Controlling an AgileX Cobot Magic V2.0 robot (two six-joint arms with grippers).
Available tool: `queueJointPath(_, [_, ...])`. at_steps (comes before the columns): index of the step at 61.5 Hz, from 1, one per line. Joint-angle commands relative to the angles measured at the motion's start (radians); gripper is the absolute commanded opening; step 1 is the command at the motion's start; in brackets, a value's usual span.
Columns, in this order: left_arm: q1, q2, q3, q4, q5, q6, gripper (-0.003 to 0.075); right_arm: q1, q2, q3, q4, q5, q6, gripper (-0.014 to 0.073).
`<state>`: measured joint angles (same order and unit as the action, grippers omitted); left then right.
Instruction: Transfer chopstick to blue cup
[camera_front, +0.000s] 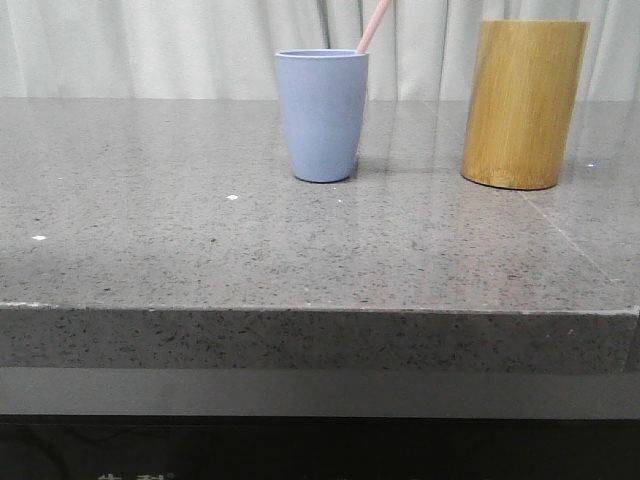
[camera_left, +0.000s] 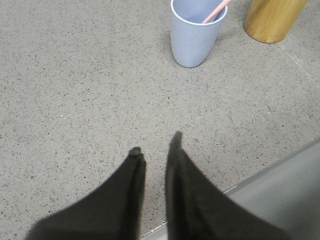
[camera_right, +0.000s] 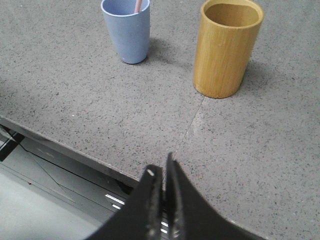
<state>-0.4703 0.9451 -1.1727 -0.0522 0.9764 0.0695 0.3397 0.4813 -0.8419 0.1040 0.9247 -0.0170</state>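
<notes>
The chopstick (camera_front: 374, 25) is being held upright-leaning inside the blue cup (camera_front: 322, 115), beside the bamboo cylinder (camera_front: 524, 104). It is being judged light, stiff and slim, best pinched near its exposed upper end. The left gripper (camera_left: 156, 145) is being kept slightly parted and empty, the right gripper (camera_right: 161, 169) closed on nothing. Faint white writing is being shown below the table

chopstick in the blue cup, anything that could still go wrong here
The chopstick leans against the rim of the blue cup and sticks out well above it, so a bump could tip the light cup or flick the stick out. The bamboo holder stands close beside the cup, so a knocked cup may hit it. Both grippers, left and right, sit near the table edge, apart from the cup.
</notes>
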Motion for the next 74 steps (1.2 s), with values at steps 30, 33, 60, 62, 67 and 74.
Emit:
queueJointPath(30, [0.003,-0.011,-0.027,-0.011,-0.069,-0.009,-0.0019,-0.001,0.005,-0.022,0.009,-0.095,-0.001,-0.0066])
queueJointPath(33, [0.003,-0.011,-0.027,-0.011,-0.069,-0.009,-0.0019,-0.001,0.005,-0.022,0.009,-0.095,-0.001,-0.0066])
queueJointPath(60, [0.195,-0.373,0.457,0.018,-0.606,0.011,-0.0019,-0.001,0.005,-0.022,0.009,-0.095,-0.001,-0.0066])
queueJointPath(62, [0.212,-0.414,0.513,0.018,-0.661,0.013,-0.0019,-0.001,0.005,-0.022,0.009,-0.095,-0.001,-0.0066])
queueJointPath(67, [0.264,-0.537,0.668,0.018,-0.806,0.016,-0.0019,-0.001,0.005,-0.022,0.009,-0.095,-0.001,-0.0066])
queueJointPath(74, [0.329,-0.702,0.886,0.015,-0.963,0.016,-0.0019,-0.001,0.005,-0.022,0.009,-0.095,-0.001,-0.0066])
